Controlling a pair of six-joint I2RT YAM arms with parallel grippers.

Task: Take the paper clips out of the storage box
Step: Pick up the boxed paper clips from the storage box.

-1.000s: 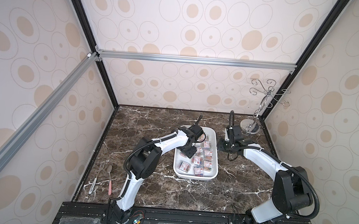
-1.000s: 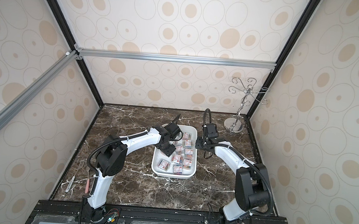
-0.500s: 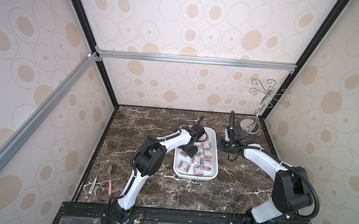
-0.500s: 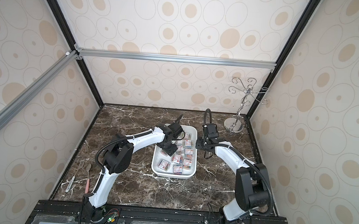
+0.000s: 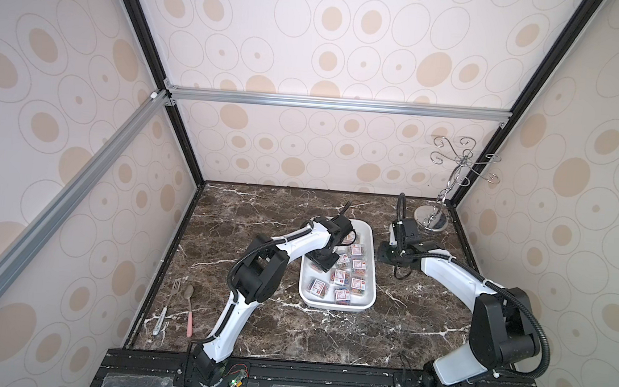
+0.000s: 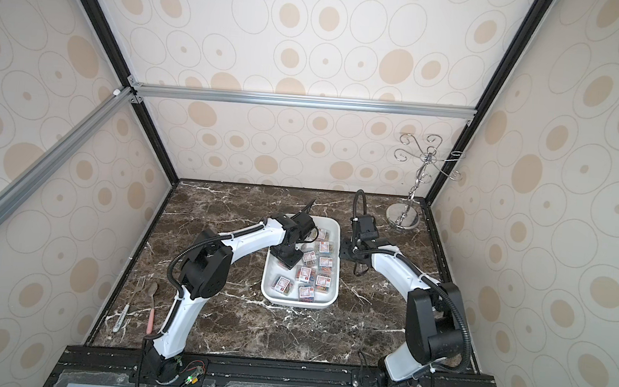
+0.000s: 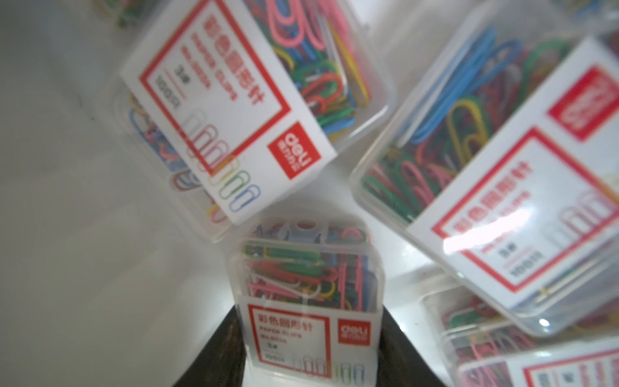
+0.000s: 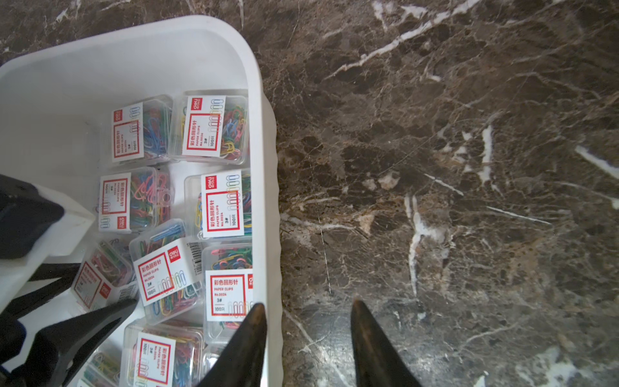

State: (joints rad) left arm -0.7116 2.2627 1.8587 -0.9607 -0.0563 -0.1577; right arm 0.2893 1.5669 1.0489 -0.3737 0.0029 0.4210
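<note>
You have one storage box (image 5: 333, 306). In a top view you can count at least nine clip boxes (image 5: 342, 295) in it; the right wrist view shows about ten, and one arm hides part of them. You also have one fork (image 5: 167, 306), one spoon (image 5: 189, 311), one stand (image 5: 431, 218), and two arms: left arm (image 5: 304, 239) and right arm (image 5: 452, 275).

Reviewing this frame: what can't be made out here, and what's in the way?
- Total of small clear plastic paper-clip boxes in the shallow white storage tray: the left arm covers some in both top views, and wrist views crop the tray.
- Left gripper tips: behind the held box, in the blurred left wrist view.
- Whether the right gripper touches the tray rim: unclear in the right wrist view, tiny in top views.
</note>
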